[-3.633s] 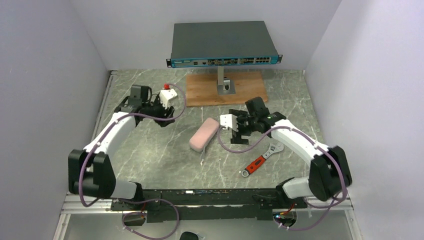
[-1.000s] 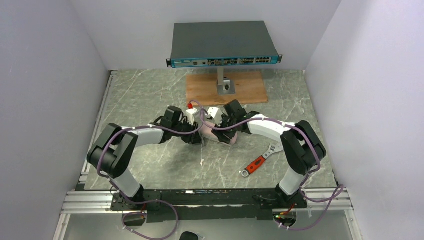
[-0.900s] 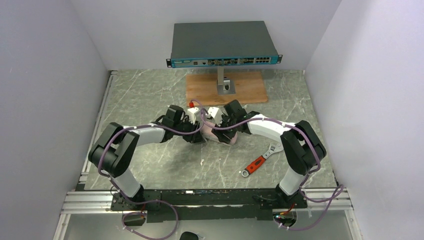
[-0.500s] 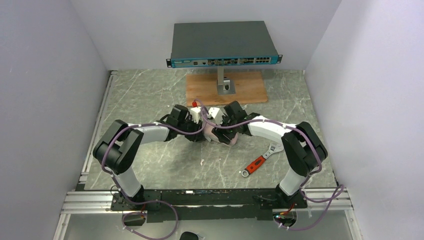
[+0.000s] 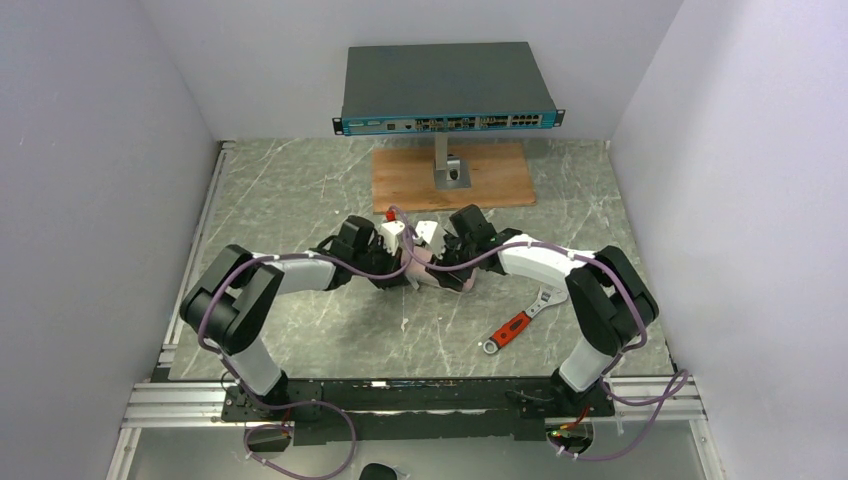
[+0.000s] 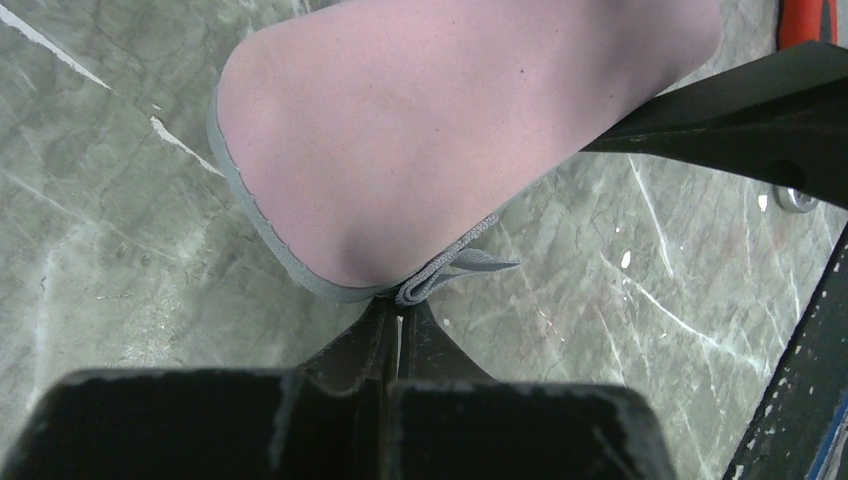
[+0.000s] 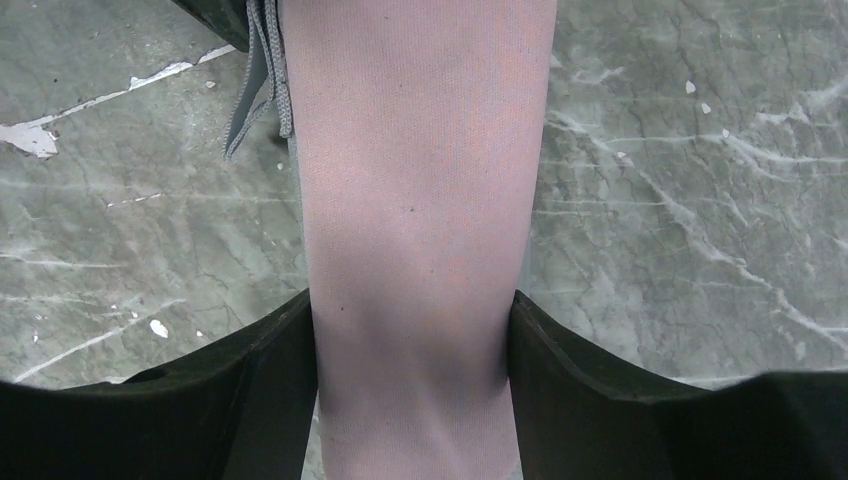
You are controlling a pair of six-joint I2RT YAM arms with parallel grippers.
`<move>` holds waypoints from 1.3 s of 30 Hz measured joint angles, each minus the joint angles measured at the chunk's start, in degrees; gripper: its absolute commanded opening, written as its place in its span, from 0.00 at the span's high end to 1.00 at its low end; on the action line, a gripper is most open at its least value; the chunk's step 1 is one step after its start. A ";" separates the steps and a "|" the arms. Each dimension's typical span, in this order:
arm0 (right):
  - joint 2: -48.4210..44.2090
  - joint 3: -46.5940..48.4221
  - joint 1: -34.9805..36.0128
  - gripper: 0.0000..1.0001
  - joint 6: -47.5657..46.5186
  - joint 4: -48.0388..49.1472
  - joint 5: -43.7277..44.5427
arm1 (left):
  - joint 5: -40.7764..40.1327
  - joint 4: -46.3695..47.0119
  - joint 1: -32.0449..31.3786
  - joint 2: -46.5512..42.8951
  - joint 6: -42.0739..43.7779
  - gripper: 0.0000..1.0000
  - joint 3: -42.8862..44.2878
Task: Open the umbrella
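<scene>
My right tool (image 7: 412,340) clamps pale pink rolled fabric umbrella (image 7: 420,200); left tool (image 6: 395,322) pinched tight on its grey edge strap (image 6: 455,272); green marble tabletop (image 7: 660,200) either side.

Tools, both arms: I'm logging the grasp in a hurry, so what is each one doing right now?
Left tool: shut, pinching the grey strap of the umbrella.
Right tool: shut on the umbrella.

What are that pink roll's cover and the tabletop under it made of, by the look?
Pale pink collapsed umbrella roll: fine woven fabric, matte; a faint weave shows. Its grey edge strap: ribbed webbing. Grey-green veined tabletop: stone or stone-look laminate, smooth; cannot tell which.
</scene>
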 measured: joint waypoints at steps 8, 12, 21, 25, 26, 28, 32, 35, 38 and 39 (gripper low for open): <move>-0.15 -0.57 0.00 0.74 -2.45 0.83 -2.43 | 0.61 -1.22 1.70 -1.55 3.82 1.00 -0.70; -0.13 -0.61 0.00 0.85 -3.26 1.27 -3.65 | 2.01 -2.62 2.93 -2.71 5.31 1.00 -0.72; -0.13 -0.68 -0.59 1.00 -6.49 1.16 -5.92 | 3.39 -6.80 3.56 -5.60 8.90 1.00 -0.72; -0.57 -1.18 -1.99 1.00 -9.11 -0.04 -7.02 | 3.37 -6.71 3.63 -5.60 9.53 1.00 -0.70; -0.87 -1.46 -2.62 1.00 -10.56 -1.57 -6.75 | 2.36 -6.60 4.00 -5.60 10.25 1.00 -0.66; -2.23 -2.19 -4.28 1.00 -12.74 -4.52 -6.69 | 0.00 -6.51 5.81 -5.60 10.91 1.00 -0.33; -3.76 -2.78 -7.28 1.00 -16.46 -8.72 -6.60 | -2.58 -6.01 7.98 -5.55 11.96 1.00 1.01; -4.28 -3.13 -7.91 1.00 -18.64 -9.77 -6.54 | -2.73 -5.01 7.72 -5.16 12.22 0.88 1.62; -4.15 -2.89 -7.93 1.00 -19.06 -10.08 -6.56 | -2.89 -3.91 5.90 -5.01 13.88 0.73 1.46; -4.02 -2.71 -7.93 1.00 -19.02 -10.23 -6.56 | -3.06 -3.41 4.61 -5.01 14.29 0.71 1.27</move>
